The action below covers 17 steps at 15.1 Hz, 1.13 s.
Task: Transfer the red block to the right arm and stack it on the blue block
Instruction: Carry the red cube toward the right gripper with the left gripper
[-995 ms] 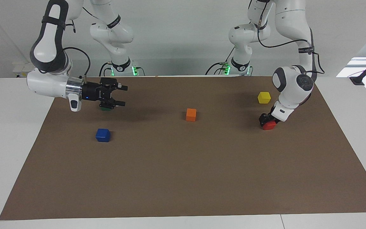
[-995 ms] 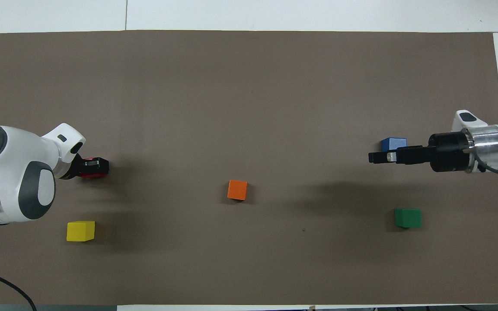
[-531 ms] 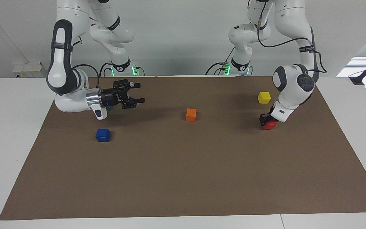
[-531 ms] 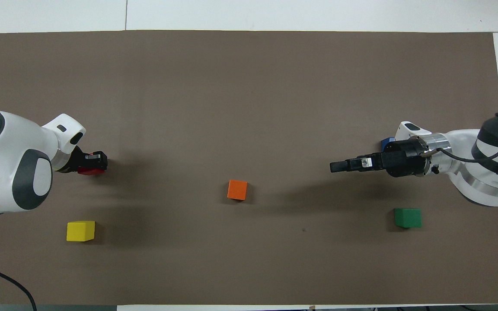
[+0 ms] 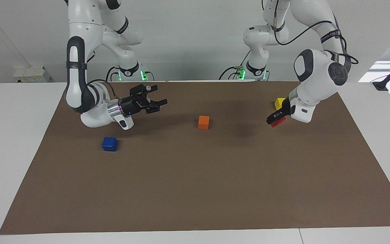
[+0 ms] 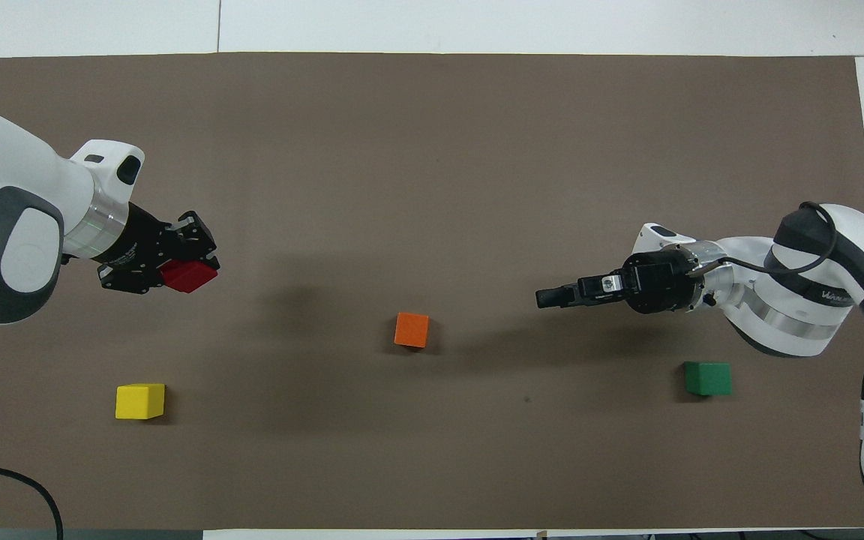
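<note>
My left gripper [image 5: 275, 120] is shut on the red block [image 5: 278, 123] and holds it tilted in the air above the brown mat, at the left arm's end of the table. The same block shows in the overhead view [image 6: 190, 276] between the left gripper's fingers [image 6: 190, 247]. The blue block [image 5: 109, 143] sits on the mat at the right arm's end; the right wrist hides it in the overhead view. My right gripper [image 5: 159, 105] is open and empty, held level above the mat and pointing toward the table's middle [image 6: 550, 298].
An orange cube [image 5: 203, 122] sits at the mat's middle [image 6: 412, 329]. A yellow cube [image 5: 279, 101] lies near the left arm's base [image 6: 140, 400]. A green cube [image 6: 708, 378] lies nearer to the robots than the right wrist. The brown mat [image 5: 195, 189] covers the table.
My left gripper has lifted the red block off the mat and tilted it. My right gripper has moved from over the blue block's end toward the table's middle.
</note>
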Available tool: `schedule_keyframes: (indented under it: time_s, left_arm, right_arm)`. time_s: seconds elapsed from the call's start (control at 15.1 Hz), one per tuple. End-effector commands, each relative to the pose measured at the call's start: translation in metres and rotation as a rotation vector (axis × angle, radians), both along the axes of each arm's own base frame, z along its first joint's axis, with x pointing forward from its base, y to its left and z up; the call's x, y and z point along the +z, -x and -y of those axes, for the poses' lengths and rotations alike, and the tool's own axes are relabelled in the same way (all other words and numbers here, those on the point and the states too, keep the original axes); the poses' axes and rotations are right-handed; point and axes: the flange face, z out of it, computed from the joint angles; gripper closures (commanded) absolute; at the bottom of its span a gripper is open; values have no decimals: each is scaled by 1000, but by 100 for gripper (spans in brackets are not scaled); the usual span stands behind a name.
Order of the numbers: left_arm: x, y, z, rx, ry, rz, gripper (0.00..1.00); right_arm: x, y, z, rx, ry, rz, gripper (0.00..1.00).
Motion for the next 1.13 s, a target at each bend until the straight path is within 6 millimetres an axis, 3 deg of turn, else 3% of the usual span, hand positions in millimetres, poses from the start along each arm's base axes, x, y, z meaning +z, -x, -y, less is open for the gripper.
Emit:
schedule_keyframes:
  time_s: [0.0, 0.2, 0.27, 0.4, 0.73, 0.93, 1.06]
  left_arm:
    - [41, 29, 28, 240, 43, -101, 100]
    - [75, 61, 98, 396, 40, -141, 100]
    - [94, 66, 111, 495, 115, -159, 100]
    - [111, 64, 126, 704, 221, -228, 100]
    - [114, 55, 147, 1079, 401, -335, 100]
    - [105, 75, 165, 1092, 427, -379, 100]
    - [100, 94, 190, 1063, 425, -371, 100]
  right_arm:
    - [4, 1, -1, -14, -17, -13, 0]
    - [4, 0, -5, -27, -15, -10, 0]
    - [4, 0, -14, -25, -16, -9, 0]
    - [6, 0, -33, -37, -43, 5, 0]
    - [11, 6, -66, -53, -97, 53, 0]
    - [6, 16, -96, -81, -137, 58, 0]
    - [-1, 15, -112, -99, -163, 34, 0]
